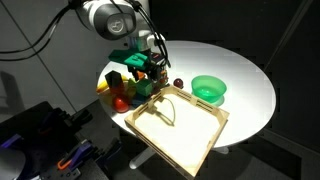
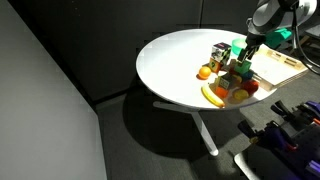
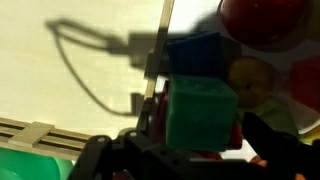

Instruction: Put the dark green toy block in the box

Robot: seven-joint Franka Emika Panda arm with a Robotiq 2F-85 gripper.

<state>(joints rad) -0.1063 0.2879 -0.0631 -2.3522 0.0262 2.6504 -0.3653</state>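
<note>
The dark green toy block (image 3: 200, 115) fills the middle of the wrist view. It is a small, square-edged cube with flat, matte-looking faces, and it lies just outside the box, on the toy side of its wall. It looks solid and stiff, and I'd judge it light enough to lift without strain. The faces may be a little slick, so the safest hold is on two opposite flat sides, square on rather than across a corner.

The gripper (image 3: 190, 152) shows as two dark fingers low in that view, one on each side of the block. They are not yet pinching it, only straddling it. A blue block (image 3: 200, 55) sits right behind it and a red ball (image 3: 262, 20) is further off, so a loose grip could knock the neighbours.

In an exterior view the gripper (image 1: 150, 68) hangs over the toy heap at the far left corner of the box (image 1: 190, 130). A green bowl (image 1: 208, 88) stands to the right on the white table (image 1: 245, 70).

The wrist view shows the block's faces best. Only the exterior views show the whole layout. From another side, the gripper (image 2: 245, 55) is above the pile, and a banana (image 2: 212, 96) lies at the pile's near edge, which the wrist camera misses altogether.
</note>
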